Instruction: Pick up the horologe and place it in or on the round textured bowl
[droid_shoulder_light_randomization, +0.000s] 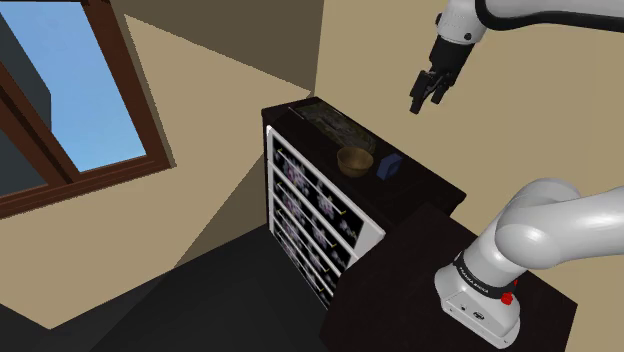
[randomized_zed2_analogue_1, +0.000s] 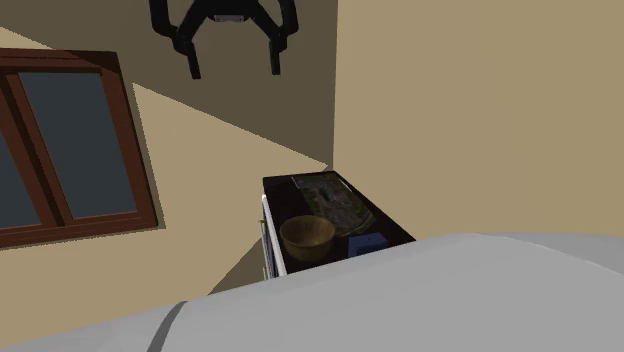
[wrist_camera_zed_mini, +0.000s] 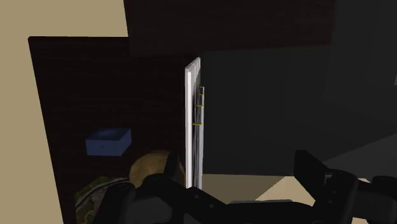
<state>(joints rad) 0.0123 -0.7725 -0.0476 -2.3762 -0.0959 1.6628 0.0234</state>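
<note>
None of the task's steps can be judged done; the gripper (droid_shoulder_light_randomization: 428, 103) is held high above the dark cabinet (droid_shoulder_light_randomization: 425, 190), its two fingers spread wide and nothing clasped between them; the horologe (droid_shoulder_light_randomization: 388, 166), drawn as a small blue block, is seen resting on the cabinet top just beside the brown round bowl (droid_shoulder_light_randomization: 354, 163), though not touching it; the bowl is seen empty in the second exterior view; a descent, a grasp on the blue block, a lift and a short carry to the bowl are all left to be made.
</note>
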